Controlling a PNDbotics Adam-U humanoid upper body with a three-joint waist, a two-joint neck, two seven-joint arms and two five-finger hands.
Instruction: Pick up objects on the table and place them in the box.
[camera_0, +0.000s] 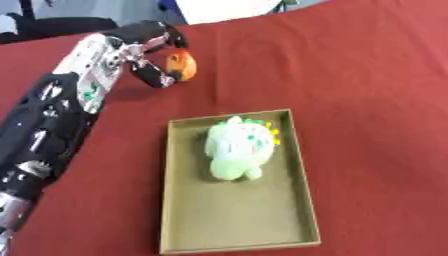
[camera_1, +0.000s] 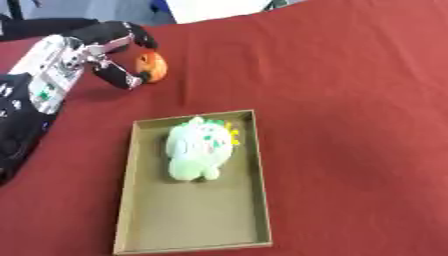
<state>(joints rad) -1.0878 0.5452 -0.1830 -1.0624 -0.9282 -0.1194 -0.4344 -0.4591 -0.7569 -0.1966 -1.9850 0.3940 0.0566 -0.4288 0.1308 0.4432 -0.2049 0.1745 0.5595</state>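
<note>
Left eye view: left hand (camera_0: 147, 52) at far left of the red worktop (camera_0: 367, 90), fingers and thumb curled round a small orange object (camera_0: 182, 65).
Hand state: closed on the orange object, thumb below, fingers over the top; whether it is lifted or on the cloth cannot be told.
Right hand: shows in no view.
Orange object: round, roughly ball-shaped, dark patch on one side; detail too blurred to name it.
Location: well apart from the box (camera_0: 175, 200), beyond its far left corner.
Box: shallow tan cardboard tray, long side running away from the robot, near half bare.
Already in box: pale green plush toy (camera_0: 236, 147) with coloured spots, lying in the far half.
Handling guess: orange object looks light and small, probably soft or smooth-skinned; rounded shape could roll or slip out of a shallow pinch.
Grip advice: wrap across its widest part, thumb opposite fingers.
Placement guess: bare near half of box gives room; low walls, easy drop.
Risk: knocking the plush or the box wall.
</note>
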